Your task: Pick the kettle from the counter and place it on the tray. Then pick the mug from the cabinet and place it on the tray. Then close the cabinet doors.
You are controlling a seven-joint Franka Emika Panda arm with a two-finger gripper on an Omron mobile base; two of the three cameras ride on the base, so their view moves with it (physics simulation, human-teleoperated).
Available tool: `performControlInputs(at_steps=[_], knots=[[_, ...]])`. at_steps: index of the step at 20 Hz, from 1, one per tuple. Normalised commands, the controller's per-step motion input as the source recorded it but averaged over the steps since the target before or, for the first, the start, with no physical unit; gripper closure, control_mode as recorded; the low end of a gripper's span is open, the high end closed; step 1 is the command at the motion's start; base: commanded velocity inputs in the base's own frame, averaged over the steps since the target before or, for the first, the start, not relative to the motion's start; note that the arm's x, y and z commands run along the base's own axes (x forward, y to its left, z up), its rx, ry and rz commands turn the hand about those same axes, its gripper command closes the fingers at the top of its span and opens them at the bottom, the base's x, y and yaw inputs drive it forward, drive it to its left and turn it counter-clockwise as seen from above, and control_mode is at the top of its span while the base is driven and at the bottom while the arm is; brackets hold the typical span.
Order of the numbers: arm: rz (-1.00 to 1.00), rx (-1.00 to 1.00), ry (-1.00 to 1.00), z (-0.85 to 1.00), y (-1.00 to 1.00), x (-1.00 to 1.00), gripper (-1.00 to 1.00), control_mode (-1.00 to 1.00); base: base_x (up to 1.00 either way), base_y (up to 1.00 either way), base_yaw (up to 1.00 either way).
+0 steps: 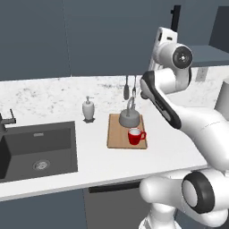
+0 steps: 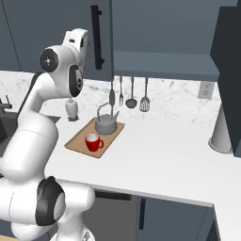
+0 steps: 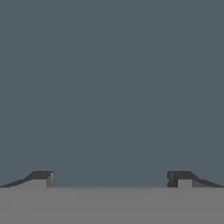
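The small squat grey metal kettle (image 1: 129,117) with its tall loop handle stood on the far end of the flat light-brown wooden tray (image 1: 116,134), and the small bright red mug (image 1: 134,136) sat on the same tray just in front of it, handle to the right. The tray lay on the long white counter (image 1: 94,156), between the dark inset sink (image 1: 36,147) and the arm, with a white soap dispenser (image 1: 88,109) just beside its far left corner. The fingers (image 3: 43,178) were spread wide apart, gripping nothing, facing a flat dark slate-blue surface. A tall slate-blue cabinet door (image 2: 104,37) with a black bar handle stood swung out beside the raised hand.
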Motion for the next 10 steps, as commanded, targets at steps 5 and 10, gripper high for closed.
performControlInputs(at_steps=[5, 10], knots=[[0.01, 0.04, 0.0, -0.23, 0.01, 0.55, -1.0, -1.0, 0.0, 0.0, 0.0], [0.01, 0.02, 0.0, -0.24, 0.01, 0.6, -1.0, -1.0, 0.0, 0.0, 0.0]])
